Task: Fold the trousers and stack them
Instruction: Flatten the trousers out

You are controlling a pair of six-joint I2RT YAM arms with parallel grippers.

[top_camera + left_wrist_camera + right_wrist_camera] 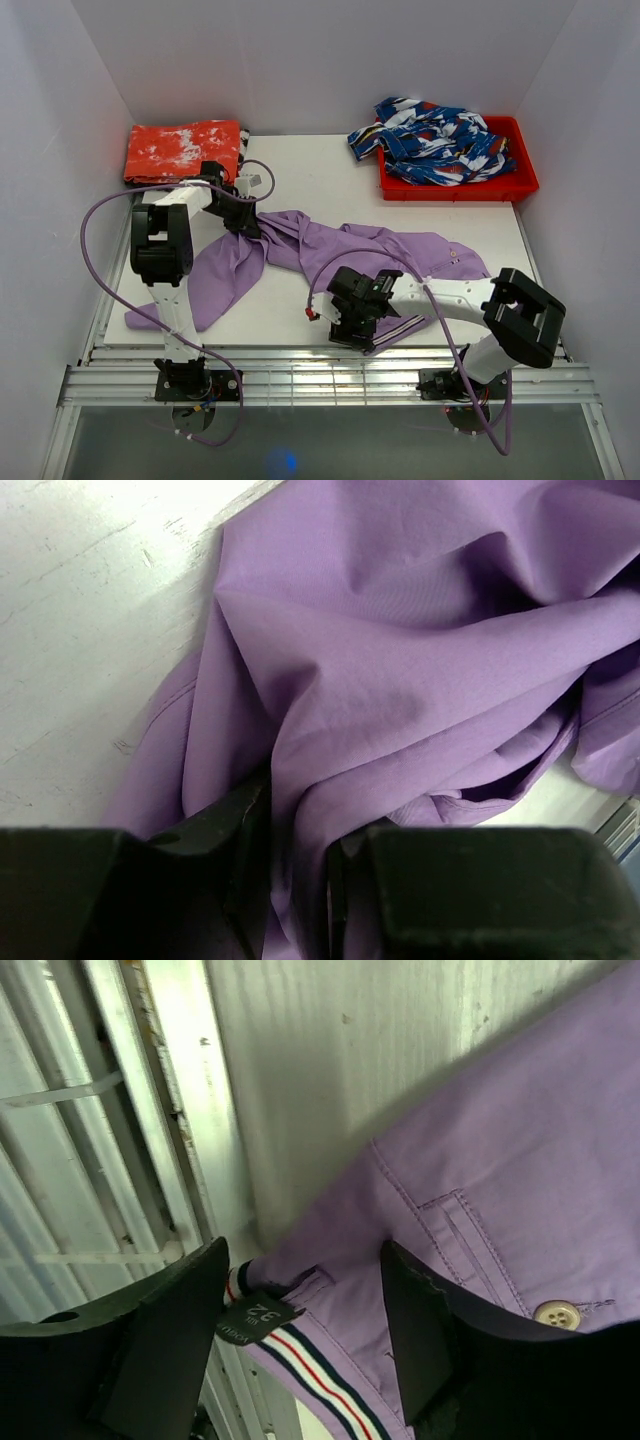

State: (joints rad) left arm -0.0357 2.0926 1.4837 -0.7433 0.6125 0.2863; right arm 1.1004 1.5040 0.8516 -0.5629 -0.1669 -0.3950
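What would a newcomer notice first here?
The lilac trousers sprawl crumpled across the middle of the table, unfolded. The left tool is partly open around a fold of them, while the right tool sits open around the striped waistband at the near edge. Behind, a red tray at back right holds a blue patterned garment, and a red-orange cloth lies back left.

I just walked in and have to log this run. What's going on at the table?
Two robot arms are working on the lilac trousers, which lie crumpled and unfolded across the white table. The left gripper is partly open around a bunched fold of the cloth. The right gripper sits at the striped waistband by the near edge, with its jaws open on either side of it. A red-orange cloth lies at the far left, and a patterned garment is in the red bin.
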